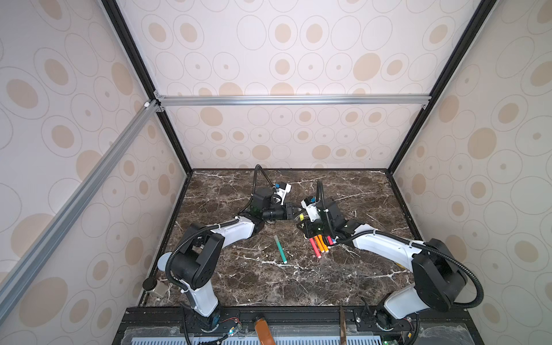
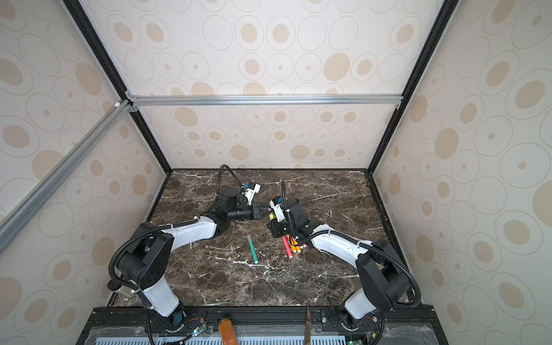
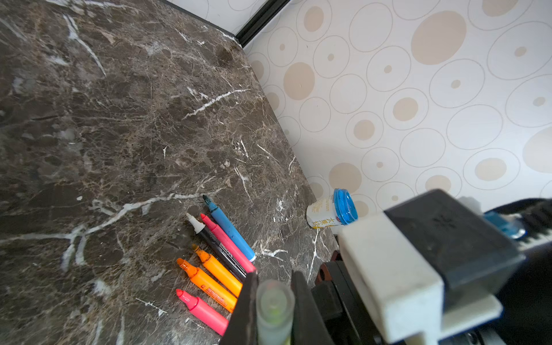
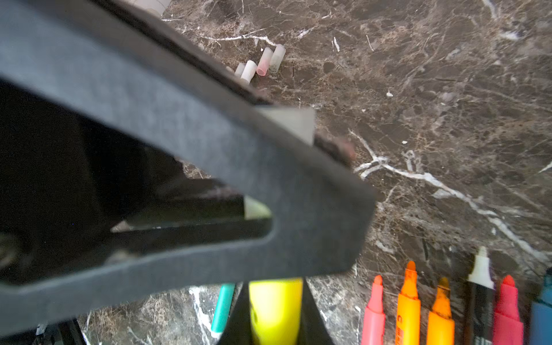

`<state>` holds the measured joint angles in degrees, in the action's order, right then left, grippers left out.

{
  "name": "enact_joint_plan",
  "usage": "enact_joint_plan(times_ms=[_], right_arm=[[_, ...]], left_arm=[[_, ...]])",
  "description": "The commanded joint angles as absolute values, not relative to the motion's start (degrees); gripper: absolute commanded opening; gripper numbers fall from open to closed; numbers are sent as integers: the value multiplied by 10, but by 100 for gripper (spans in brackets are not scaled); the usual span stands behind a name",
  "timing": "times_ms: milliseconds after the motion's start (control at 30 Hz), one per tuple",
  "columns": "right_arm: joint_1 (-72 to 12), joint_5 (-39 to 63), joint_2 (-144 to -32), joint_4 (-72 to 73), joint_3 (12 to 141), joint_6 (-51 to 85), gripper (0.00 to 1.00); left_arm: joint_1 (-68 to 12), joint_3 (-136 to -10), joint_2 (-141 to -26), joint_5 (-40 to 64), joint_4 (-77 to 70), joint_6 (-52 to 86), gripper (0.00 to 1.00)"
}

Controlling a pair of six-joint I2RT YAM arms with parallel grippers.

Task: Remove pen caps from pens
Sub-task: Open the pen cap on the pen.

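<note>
Robot lab booth: aluminium frame (image 1: 292, 100), patterned panels (image 1: 298, 44).

The tabletop (image 1: 268, 283) is dark brown marble with white veins; the walls (image 1: 298, 59) are cream with beige ovals in thin grey rings. A green pen (image 1: 280, 249), a yellow pen (image 4: 276, 307), a translucent whitish cap (image 3: 273, 307).
</note>
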<state>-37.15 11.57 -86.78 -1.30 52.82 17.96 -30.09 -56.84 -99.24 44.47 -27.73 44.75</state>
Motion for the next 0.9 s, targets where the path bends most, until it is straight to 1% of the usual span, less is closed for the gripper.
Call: enact_joint_plan(times_ms=[0, 233, 500, 700, 867], right_arm=[[-372, 108, -870, -16, 541, 184, 0], [-372, 134, -867, -15, 506, 176, 0], [-406, 131, -822, -19, 435, 186, 0], [-439, 122, -799, -17, 400, 195, 0], [-439, 101, -784, -28, 395, 203, 0]], left_arm=[[-306, -586, -993, 441, -277, 429, 0], [-285, -649, -989, 389, -180, 356, 0], [-228, -790, -1039, 336, -79, 299, 0], [-207, -875, -1079, 334, -57, 299, 0], [-193, -893, -1081, 322, -36, 293, 0]])
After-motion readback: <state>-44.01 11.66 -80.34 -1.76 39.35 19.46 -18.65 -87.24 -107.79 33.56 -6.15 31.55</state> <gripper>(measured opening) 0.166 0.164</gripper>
